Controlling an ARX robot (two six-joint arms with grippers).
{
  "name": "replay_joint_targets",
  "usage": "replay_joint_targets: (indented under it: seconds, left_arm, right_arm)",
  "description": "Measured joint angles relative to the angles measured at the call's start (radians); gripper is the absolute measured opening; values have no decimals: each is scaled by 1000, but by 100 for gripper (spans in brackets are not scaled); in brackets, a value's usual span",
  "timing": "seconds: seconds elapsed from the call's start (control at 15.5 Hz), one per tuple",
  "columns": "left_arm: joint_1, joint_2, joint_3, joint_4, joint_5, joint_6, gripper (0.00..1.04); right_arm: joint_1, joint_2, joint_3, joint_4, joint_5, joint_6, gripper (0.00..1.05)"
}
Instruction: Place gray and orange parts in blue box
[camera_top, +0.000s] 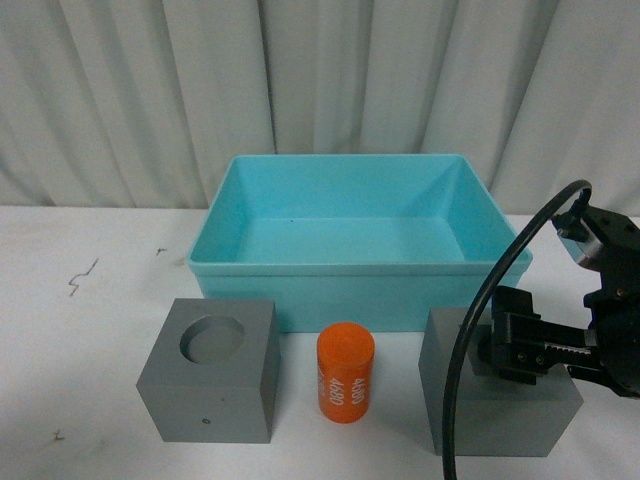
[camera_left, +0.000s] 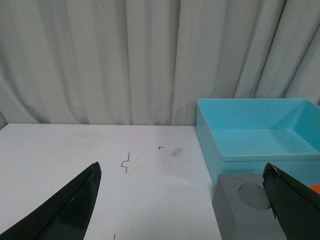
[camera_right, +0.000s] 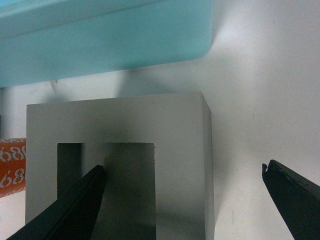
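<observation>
With the right claw (camera_right: 182, 169) spread apart, one finger above the square recess (camera_right: 130, 190) and the other outside the gray cube (camera_right: 120, 120) directly beneath, lower to straddle that wall, clamp squarely, then lift over the rim of the blue box (camera_right: 100, 45) just beyond.

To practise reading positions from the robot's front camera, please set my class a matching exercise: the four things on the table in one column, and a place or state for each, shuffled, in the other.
Things
1. gray cube with round recess
2. orange cylinder
3. gray cube with square recess
4. blue box

Places or states
A. behind the others, nothing inside
B. under the open right gripper
C. furthest left in the front row
D. between the two cubes

Pairs: 1-C, 2-D, 3-B, 4-A
</observation>
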Motion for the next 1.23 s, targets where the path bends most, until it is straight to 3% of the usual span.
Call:
replay_joint_targets:
  seconds: [0.06,0.52,0.58,0.97,1.23]
  left_arm:
    - [0,0,0,0,0,0,98]
    - [0,0,0,0,0,0,98]
    - [0,0,0,0,0,0,98]
    - [0,0,0,0,0,0,98]
    - [0,0,0,0,0,0,98]
  right_arm:
    - [0,0,0,0,0,0,98]
    - [-6,-16,0,7,12,2,26]
    - [-6,-29,-2,1,25,1,21]
    - [-4,-314,-102,-101,4,-43,19]
    - [-21,-489,-37,-197,-13,-105,19]
